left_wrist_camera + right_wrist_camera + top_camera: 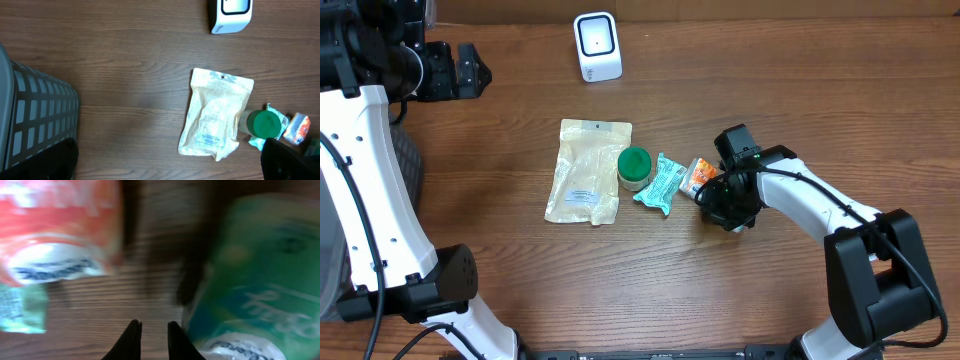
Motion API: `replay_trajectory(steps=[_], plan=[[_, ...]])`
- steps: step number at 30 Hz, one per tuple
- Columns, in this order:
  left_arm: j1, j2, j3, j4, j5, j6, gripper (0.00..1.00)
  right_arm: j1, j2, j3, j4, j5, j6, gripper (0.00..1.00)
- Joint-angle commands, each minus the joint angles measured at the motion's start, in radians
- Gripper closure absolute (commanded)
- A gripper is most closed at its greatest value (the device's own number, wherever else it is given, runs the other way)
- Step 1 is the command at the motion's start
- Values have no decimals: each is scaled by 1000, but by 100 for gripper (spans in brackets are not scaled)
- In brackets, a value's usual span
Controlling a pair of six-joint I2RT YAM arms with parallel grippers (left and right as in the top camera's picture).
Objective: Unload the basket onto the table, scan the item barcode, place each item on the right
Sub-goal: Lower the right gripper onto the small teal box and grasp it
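The white barcode scanner (597, 46) stands at the back of the table. Before it, in a row, lie a beige pouch (588, 170), a green-lidded jar (634, 167), a teal packet (660, 183) and an orange packet (698, 176). My right gripper (718, 200) is down at the table just right of the orange packet. In the right wrist view its fingers (134, 340) are nearly together with bare wood in the gap. The orange packet (55, 225) lies to their left and a green packet (250, 280) against the right finger. My left gripper (167, 167) hangs open, high at the back left.
A grey mesh basket (35, 115) stands at the table's left edge, below my left arm. In the left wrist view the scanner (230, 15) is at the top right and the pouch (216, 117) lies below it.
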Motion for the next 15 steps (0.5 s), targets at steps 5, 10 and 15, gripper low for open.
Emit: replay_trajectory(steps=[5, 10, 15], plan=[[4, 2, -3, -2, -3, 15, 0, -74, -5, 27, -107, 139, -73, 84], [4, 2, -3, -2, -3, 15, 0, -92, -30, 150, -180, -11, -259, 84], [4, 2, -3, -2, -3, 16, 1, -135, -92, 301, -316, 29, -366, 66]])
